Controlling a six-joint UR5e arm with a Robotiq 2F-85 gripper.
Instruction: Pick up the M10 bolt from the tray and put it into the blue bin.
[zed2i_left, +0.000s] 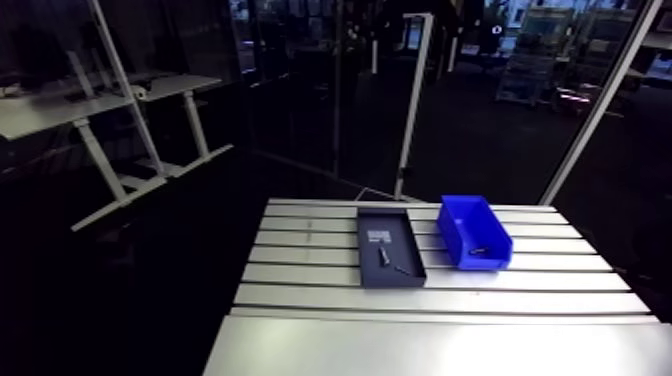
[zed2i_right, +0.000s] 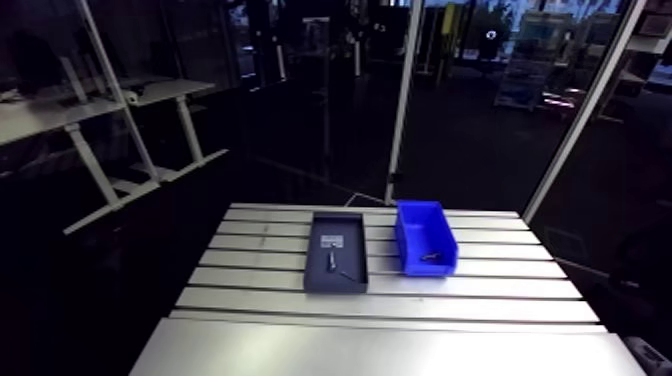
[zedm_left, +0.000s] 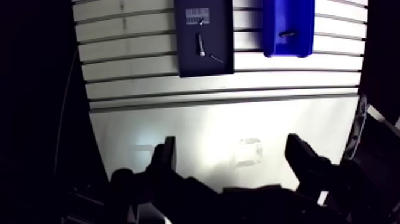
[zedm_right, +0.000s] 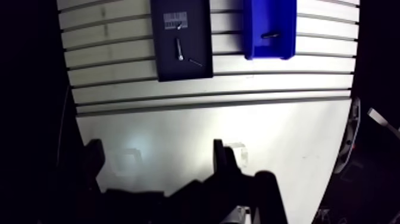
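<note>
I am looking down a slotted aluminium surface (zed2i_left: 300, 290). In the arm view a dark tray (zed2i_left: 368, 268) sits just right of the frame's centre. A blue bin (zed2i_left: 452, 232) stands near its right side with a narrow gap between them.

The bolt (zedm_left: 202, 44) lies in the tray, about midway along it, loose on the tray floor. Beside it, on the side toward the bin, lies a thinner fastener (zedm_left: 216, 58), slanted and apart from the bolt. A pale label (zedm_left: 197, 14) sits just beyond the bolt. I cannot read its print in any view.

In the arm view both fasteners are only small dark marks, and I cannot make out a head or thread on either. The wrist view shows them more clearly as two separate pieces.

A small dark item (zedm_left: 287, 34) lies across the floor of the bin. It is shaped like a fastener, but I cannot tell what kind.

Only the wrist view shows the jaws. They are dark against the bright bare surface, set wide apart with nothing between them. The tray and bin are well ahead of them. Their bases merge into shadow, and the far ends of the tray and bin are cut off at the top edge of that view.
</note>
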